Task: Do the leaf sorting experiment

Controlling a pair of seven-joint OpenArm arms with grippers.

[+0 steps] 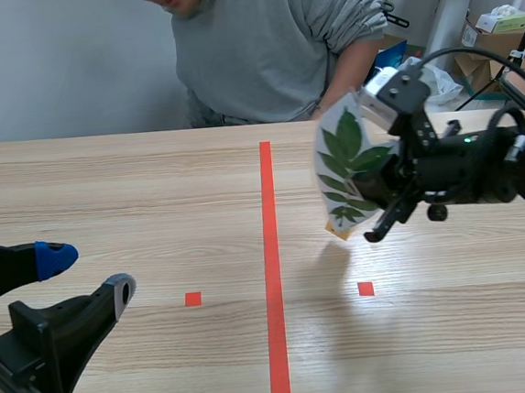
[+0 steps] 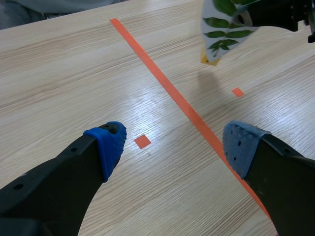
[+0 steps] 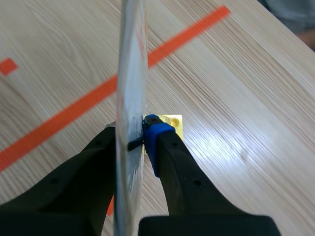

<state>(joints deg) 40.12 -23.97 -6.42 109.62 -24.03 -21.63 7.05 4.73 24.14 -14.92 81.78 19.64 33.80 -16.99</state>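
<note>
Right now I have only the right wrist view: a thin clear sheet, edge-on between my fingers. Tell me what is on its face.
Observer: In the scene view, the clear laminated sheet in the right gripper bears sprigs of green leaves.
Operator: Report the other arm.
Observer: The left gripper is open and empty, low, left of the long orange-red tape line.
Operator: Say who is opposite.
Observer: A person in a grey sweatshirt is at the far edge of the wooden table.
</note>
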